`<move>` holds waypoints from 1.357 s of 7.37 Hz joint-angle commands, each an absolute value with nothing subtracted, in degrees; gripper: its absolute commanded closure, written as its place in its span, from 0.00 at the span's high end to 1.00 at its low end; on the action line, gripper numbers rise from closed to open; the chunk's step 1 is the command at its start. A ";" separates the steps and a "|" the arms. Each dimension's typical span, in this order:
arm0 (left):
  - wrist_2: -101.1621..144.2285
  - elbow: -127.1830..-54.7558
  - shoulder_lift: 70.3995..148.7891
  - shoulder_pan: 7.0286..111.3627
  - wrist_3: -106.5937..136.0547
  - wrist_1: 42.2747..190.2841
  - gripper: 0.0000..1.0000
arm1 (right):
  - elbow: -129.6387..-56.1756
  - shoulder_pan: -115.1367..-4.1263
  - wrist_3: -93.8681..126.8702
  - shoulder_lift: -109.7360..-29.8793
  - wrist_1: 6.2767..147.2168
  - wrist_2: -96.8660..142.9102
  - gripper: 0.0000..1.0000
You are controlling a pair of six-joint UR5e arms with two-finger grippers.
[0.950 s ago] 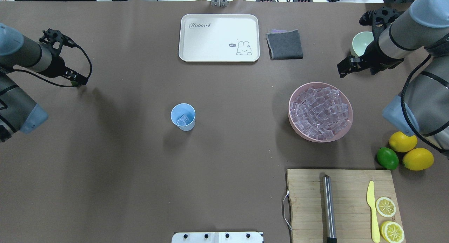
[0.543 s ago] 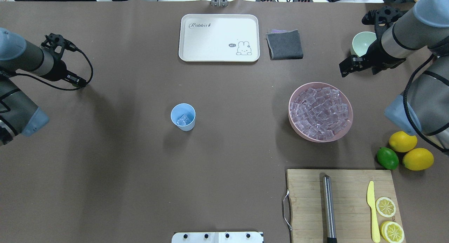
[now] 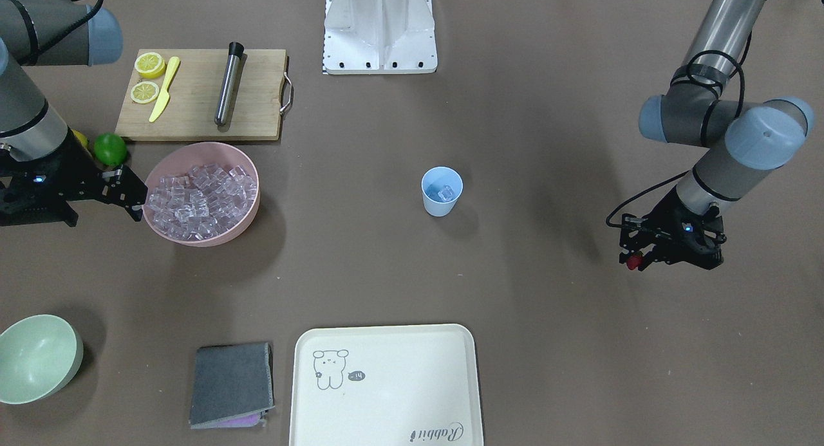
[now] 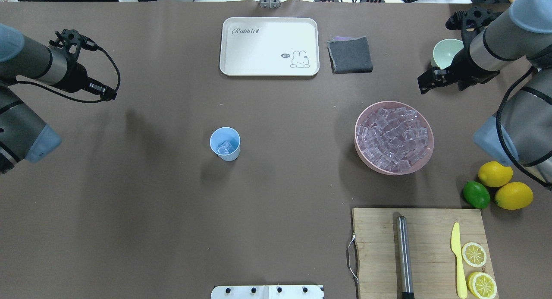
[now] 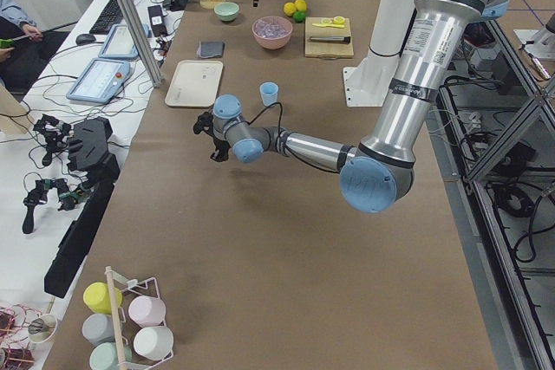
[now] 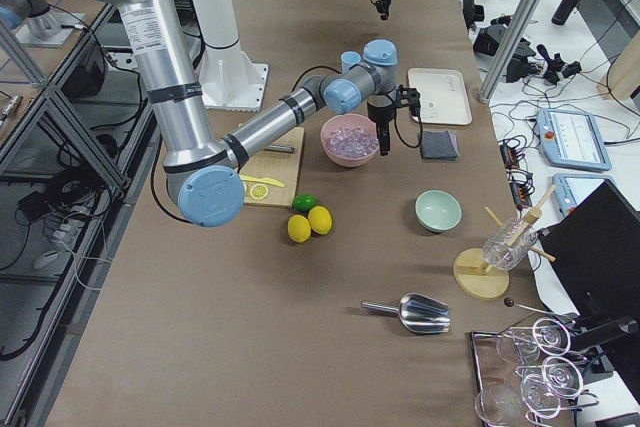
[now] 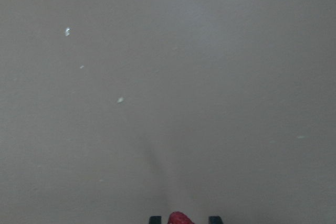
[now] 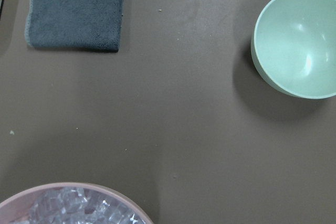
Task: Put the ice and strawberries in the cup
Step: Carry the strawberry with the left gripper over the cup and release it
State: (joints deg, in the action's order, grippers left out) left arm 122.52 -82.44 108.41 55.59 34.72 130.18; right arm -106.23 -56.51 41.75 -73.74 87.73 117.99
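Observation:
The light-blue cup [image 4: 224, 143] stands left of the table's middle with a few ice cubes [image 4: 224, 148] inside; it also shows in the front-facing view [image 3: 441, 191]. More ice [image 4: 394, 135] fills the pink bowl [image 4: 357, 128]. My left gripper [image 4: 110, 94] hangs above the table far left of the cup, shut on the red strawberry [image 3: 634, 260]; the left wrist view shows the strawberry [image 7: 180, 217] between the fingertips. My right gripper [image 4: 424, 84] is open and empty, above the table between the pink bowl and the pale green bowl [image 4: 445, 52].
A white rabbit tray [image 4: 269, 46] and a grey cloth [image 4: 349, 54] lie at the far side. A wooden board [image 4: 420, 251] near right bears a metal rod, a yellow knife and lemon halves. Two lemons [image 4: 513, 195] and a lime [image 4: 476, 194] lie beside it.
My left gripper has moved a little right with the strawberry. My right gripper has stayed where it was.

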 commanded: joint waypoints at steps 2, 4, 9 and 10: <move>122.62 -91.39 109.33 45.06 66.48 141.09 0.00 | -106.35 -56.60 41.75 -74.00 87.80 118.21 1.00; 115.78 -92.10 112.49 39.67 73.98 144.58 0.00 | -106.17 -56.60 41.66 -74.09 87.63 118.21 1.00; 106.17 -92.99 116.02 34.01 79.90 144.49 0.98 | -106.17 -60.27 35.44 -77.33 87.63 121.35 1.00; 106.69 -92.99 115.58 34.62 79.28 144.49 0.98 | -106.35 -62.99 32.11 -79.34 87.54 122.94 1.00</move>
State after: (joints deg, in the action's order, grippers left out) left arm 106.54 -92.95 116.03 34.25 79.87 144.50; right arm -106.18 -60.13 35.57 -77.14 87.64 120.88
